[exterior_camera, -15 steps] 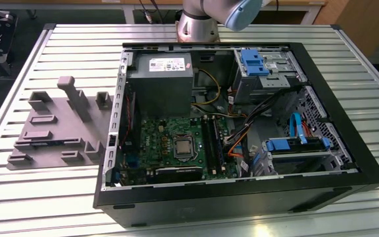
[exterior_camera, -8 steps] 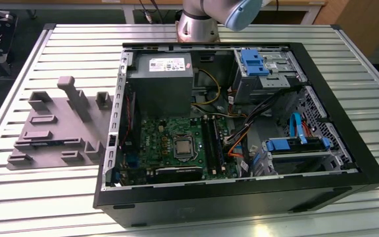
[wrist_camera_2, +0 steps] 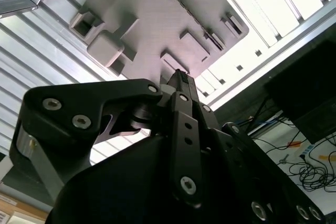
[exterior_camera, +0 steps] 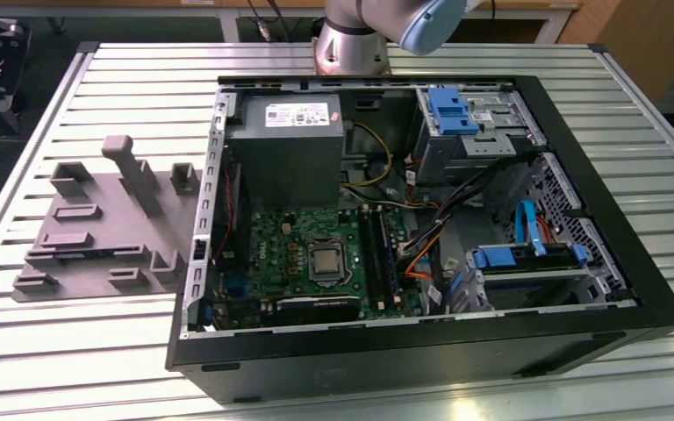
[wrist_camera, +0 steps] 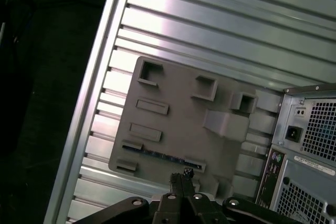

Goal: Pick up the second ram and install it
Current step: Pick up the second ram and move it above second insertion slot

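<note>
Closed fingers (wrist_camera: 175, 184) face gray holder (wrist_camera: 178, 114) — second ram (wrist_camera: 157, 156) slotted there, label unreadable.

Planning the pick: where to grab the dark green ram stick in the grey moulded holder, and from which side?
Grip the slim dark green ram stick by its exposed upper long edge, near mid-length, pinching across the thin flat faces. Come from straight above: it appears to stand on edge in the grey moulded holder, brackets capping both ends, so ends and lower edge look blocked.

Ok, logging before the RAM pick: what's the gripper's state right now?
Gripper: jaws shut, nothing visible held between them.
</note>
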Tool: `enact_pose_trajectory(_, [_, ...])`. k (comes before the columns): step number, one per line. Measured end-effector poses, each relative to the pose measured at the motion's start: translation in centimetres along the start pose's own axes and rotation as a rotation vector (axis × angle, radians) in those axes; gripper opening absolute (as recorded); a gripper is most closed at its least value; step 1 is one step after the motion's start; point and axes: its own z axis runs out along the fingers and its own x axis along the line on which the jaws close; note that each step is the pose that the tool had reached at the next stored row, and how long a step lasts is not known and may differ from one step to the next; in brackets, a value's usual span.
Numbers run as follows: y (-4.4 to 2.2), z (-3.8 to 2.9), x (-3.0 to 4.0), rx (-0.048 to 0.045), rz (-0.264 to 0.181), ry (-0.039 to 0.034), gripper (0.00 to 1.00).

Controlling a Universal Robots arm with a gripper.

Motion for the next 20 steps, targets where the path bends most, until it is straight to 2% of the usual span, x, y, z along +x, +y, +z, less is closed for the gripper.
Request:
enact_pose_trajectory(11, [0.03, 0.00, 0.10, -0.0022, -0.119, 0.0024, 0.11])
enact_pose_trajectory(20, [0.03, 0.00, 0.11, -0.0024, -0.132, 0.0028, 0.11])
